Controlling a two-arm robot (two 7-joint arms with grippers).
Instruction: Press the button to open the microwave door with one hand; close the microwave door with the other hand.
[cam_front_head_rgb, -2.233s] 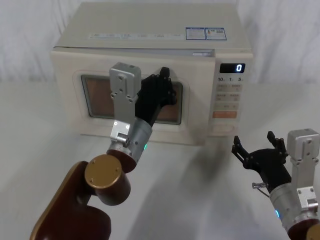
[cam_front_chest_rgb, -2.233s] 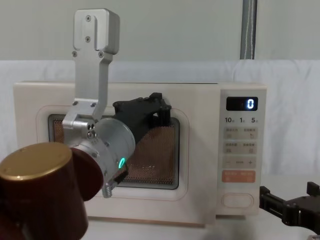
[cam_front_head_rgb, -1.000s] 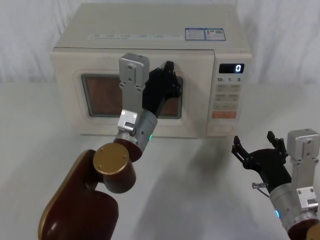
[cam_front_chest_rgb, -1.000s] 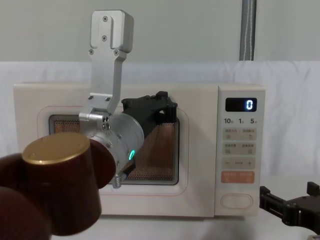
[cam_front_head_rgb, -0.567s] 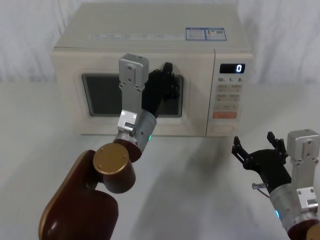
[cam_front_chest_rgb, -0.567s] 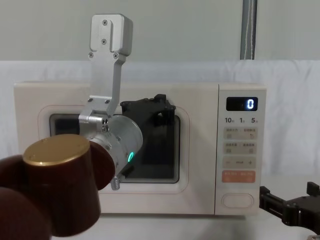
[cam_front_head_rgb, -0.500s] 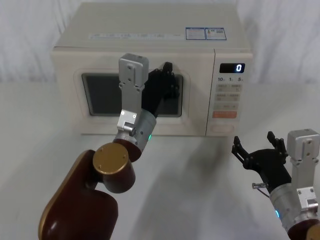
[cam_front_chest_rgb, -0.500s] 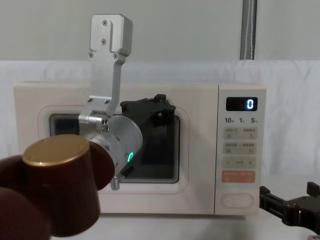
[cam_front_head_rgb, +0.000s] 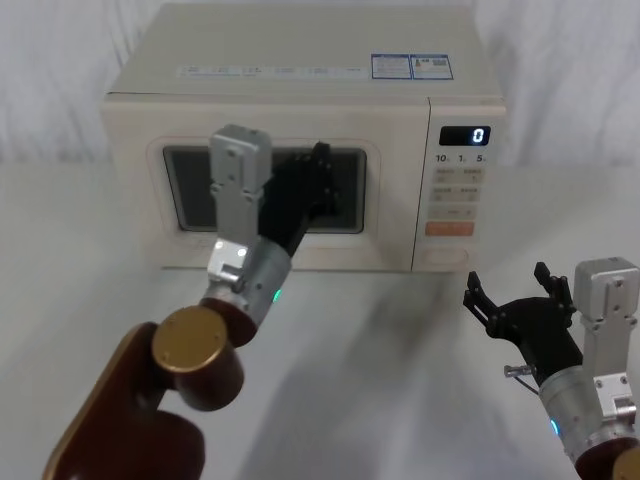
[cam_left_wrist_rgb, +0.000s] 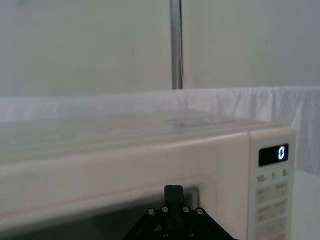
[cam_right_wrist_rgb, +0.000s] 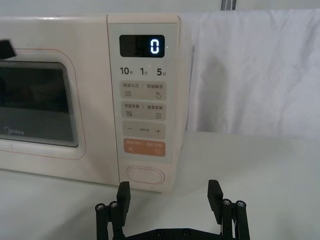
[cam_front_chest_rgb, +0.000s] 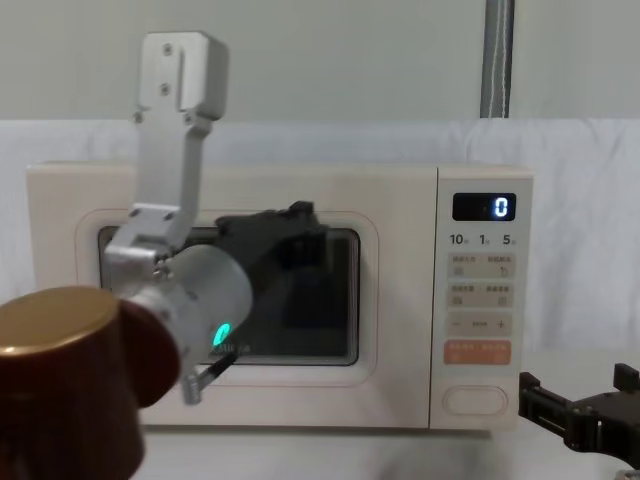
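Observation:
The cream microwave (cam_front_head_rgb: 300, 50) stands at the back of the table. The microwave door (cam_front_head_rgb: 390, 205) lies flush with the front, and its window is dark. My left gripper (cam_front_head_rgb: 320, 156) is shut and hangs just in front of the window's upper right part. From the left wrist its tip (cam_left_wrist_rgb: 173, 192) points at the door's top edge (cam_left_wrist_rgb: 100, 192). The button (cam_right_wrist_rgb: 145, 176) sits untouched at the bottom of the control panel. My right gripper (cam_right_wrist_rgb: 169, 199) is open, low over the table and a short way in front of the button (cam_front_head_rgb: 446, 258).
The display (cam_front_chest_rgb: 485, 207) reads 0. An orange key (cam_right_wrist_rgb: 144, 146) sits just above the button. White cloth covers the table (cam_front_head_rgb: 400, 380) and hangs behind the microwave. A grey pole (cam_front_chest_rgb: 497, 60) stands behind on the right.
The door was slightly ajar, was pushed flush, and its lit window went dark. Since half a second ago the left arm has drawn back and to the left. The right arm has not moved.

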